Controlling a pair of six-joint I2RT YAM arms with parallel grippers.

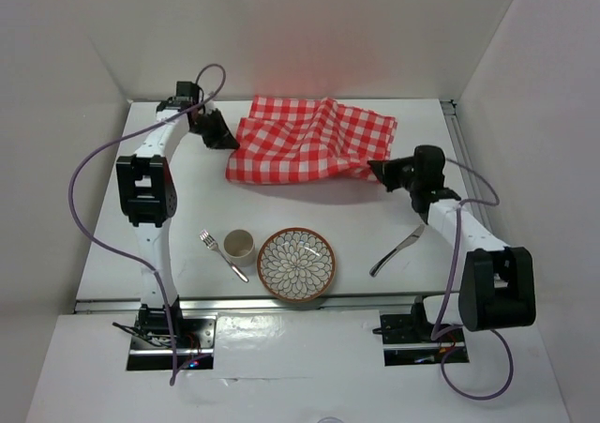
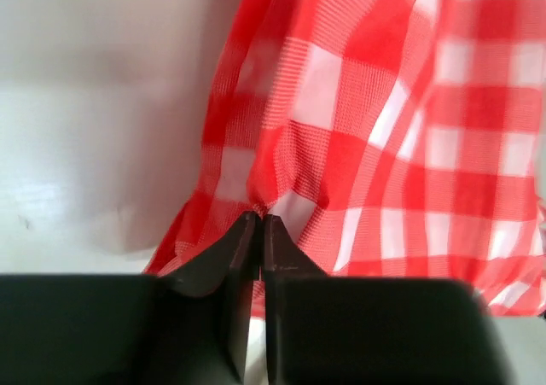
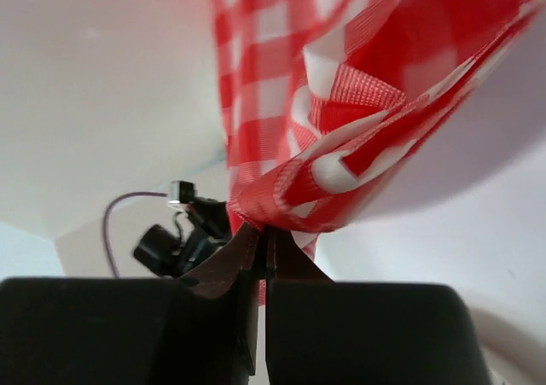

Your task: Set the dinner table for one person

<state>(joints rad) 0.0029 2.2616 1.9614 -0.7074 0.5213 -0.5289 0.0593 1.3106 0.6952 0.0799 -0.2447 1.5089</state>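
The left arm [image 1: 150,193] rises from its base at the near edge of the dinner table [image 1: 309,207] and stretches toward the far left corner, where its wrist bends to the right. The left gripper [image 1: 232,143] points toward the middle, jaws pressed together on one edge of the checked cloth [image 1: 309,142]. The right arm [image 1: 469,235] folds at an elbow by the right edge, its forearm angling toward the far edge and leftward. The right gripper [image 1: 373,167] points left, jaws clamped tight on the cloth's opposite corner.
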